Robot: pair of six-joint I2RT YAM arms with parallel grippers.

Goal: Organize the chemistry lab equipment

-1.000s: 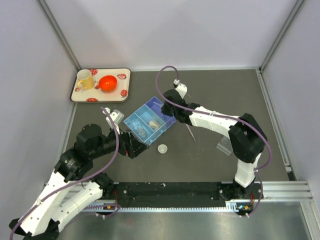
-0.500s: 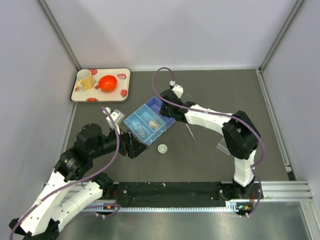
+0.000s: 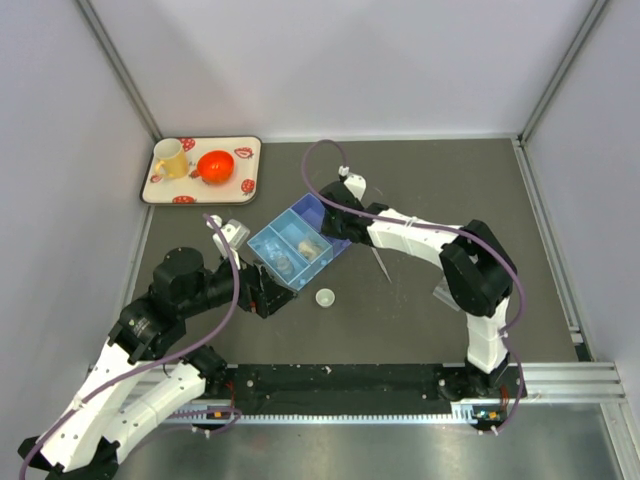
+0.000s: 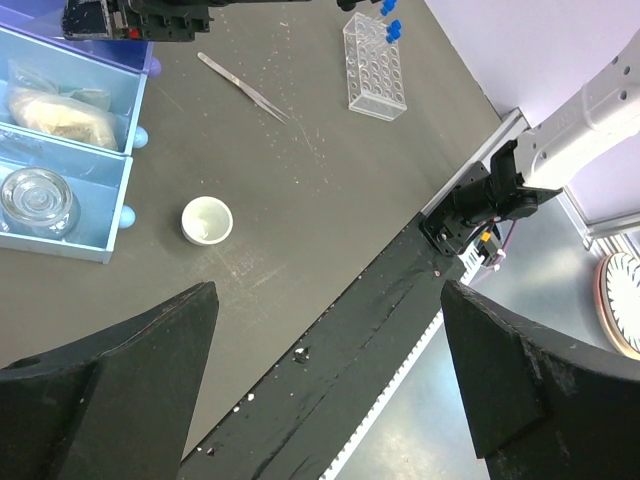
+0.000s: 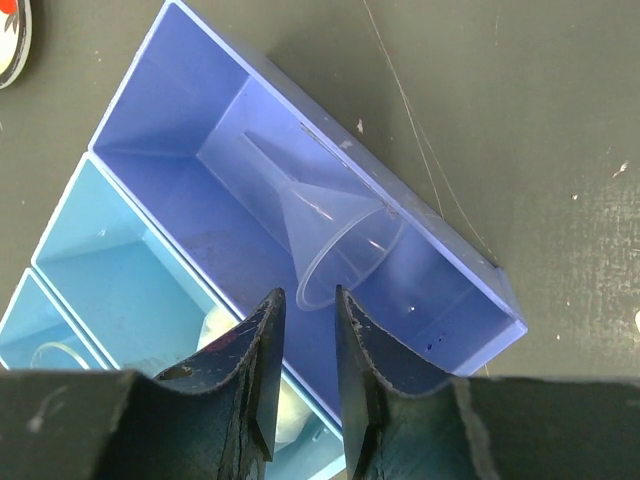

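A clear funnel [image 5: 330, 235] lies on its side in the purple end compartment of the blue organizer box [image 3: 268, 243]. My right gripper [image 5: 308, 300] hovers over that compartment [image 3: 328, 218], jaws narrowly apart, with the funnel's rim just past the tips and not pinched. My left gripper [image 4: 330, 390] is wide open and empty near the box's near corner [image 3: 280, 298]. A small white cup [image 4: 207, 220] stands on the table [image 3: 324, 298]. A pair of metal tweezers [image 4: 245, 88] lies beyond it. The clear tube rack [image 4: 375, 65] is empty.
The box's light-blue compartments hold a clear round dish [image 4: 38, 195] and a bagged item [image 4: 60, 110]. A patterned tray [image 3: 250, 150] at the back left carries a yellow mug [image 3: 170, 160] and an orange-red bowl [image 3: 215, 165]. A black rail [image 3: 350, 378] runs along the near edge.
My right arm has lowered slightly over the box's purple compartment. The left arm has not moved.
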